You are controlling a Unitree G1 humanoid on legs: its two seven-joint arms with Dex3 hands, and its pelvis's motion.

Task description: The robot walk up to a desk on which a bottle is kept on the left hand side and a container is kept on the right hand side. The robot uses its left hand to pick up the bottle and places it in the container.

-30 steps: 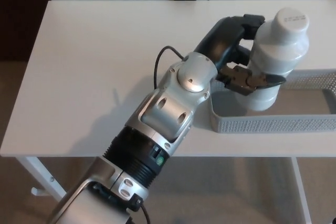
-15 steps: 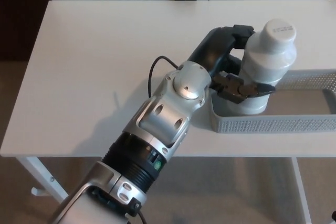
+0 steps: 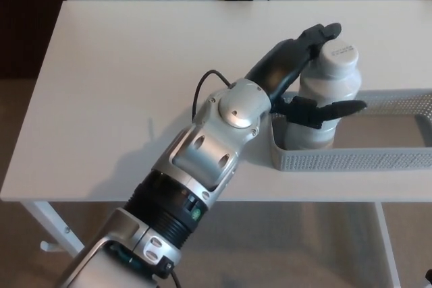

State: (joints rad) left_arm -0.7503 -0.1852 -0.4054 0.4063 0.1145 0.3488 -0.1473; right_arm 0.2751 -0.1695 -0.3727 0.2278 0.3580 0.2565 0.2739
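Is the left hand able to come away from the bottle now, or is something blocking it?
Probably yes. The bottle stands upright inside the basket, and the left hand has its fingers spread beside it. The basket wall lies below the hand, and the desk behind is free.

Bottle (image 3: 329, 92): white, capped, upright, standing inside container's left end. Container (image 3: 358, 160): grey perforated tray, right side of surface.

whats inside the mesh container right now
The white bottle stands upright at the left end of the grey mesh container, with the left hand around it. The rest of its floor looks bare. The near wall hides the bottle's base.
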